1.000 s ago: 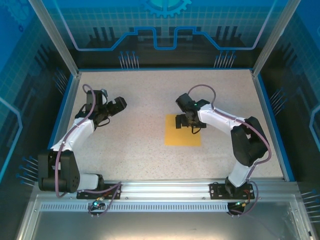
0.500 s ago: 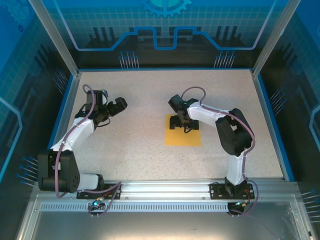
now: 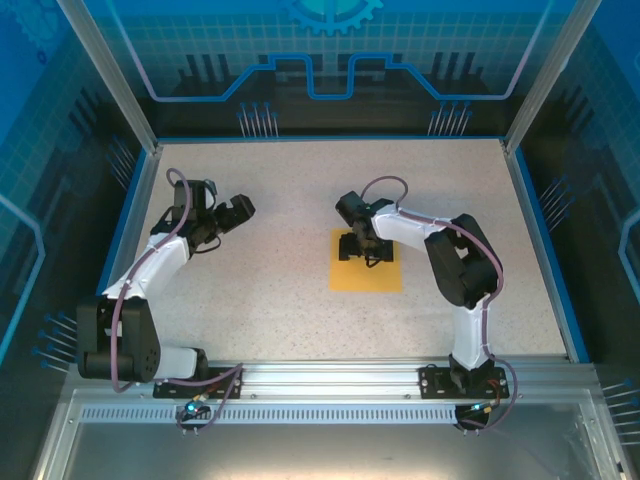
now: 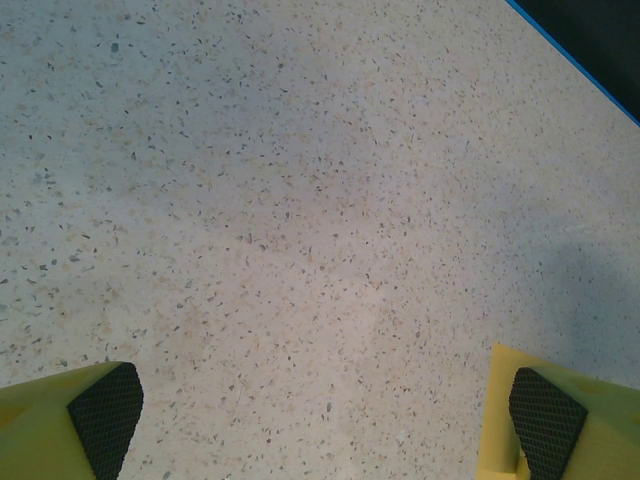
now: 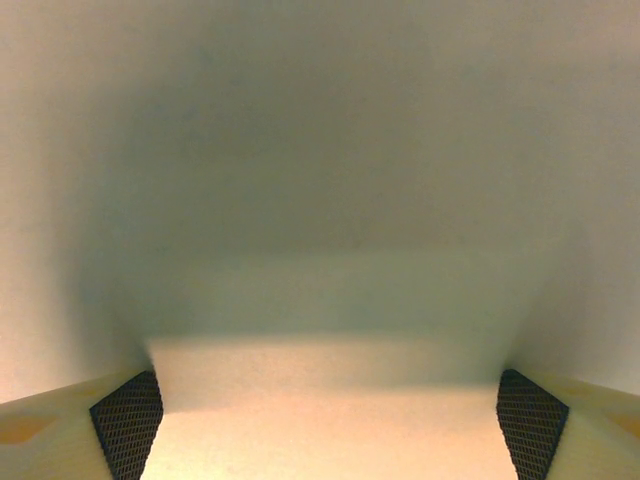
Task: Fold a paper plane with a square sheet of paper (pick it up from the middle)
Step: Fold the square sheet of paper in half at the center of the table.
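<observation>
Right claw (image 3: 366, 250) wide apart, over square sheet of paper (image 3: 366, 279)

1. The square sheet of paper (image 3: 366, 279) lies flat on the table (image 3: 290, 310), right of centre.
2. The right gripper (image 3: 366, 252) is above the sheet's far half.
3. The left gripper (image 3: 232, 215) is well apart, to the sheet's left.
</observation>
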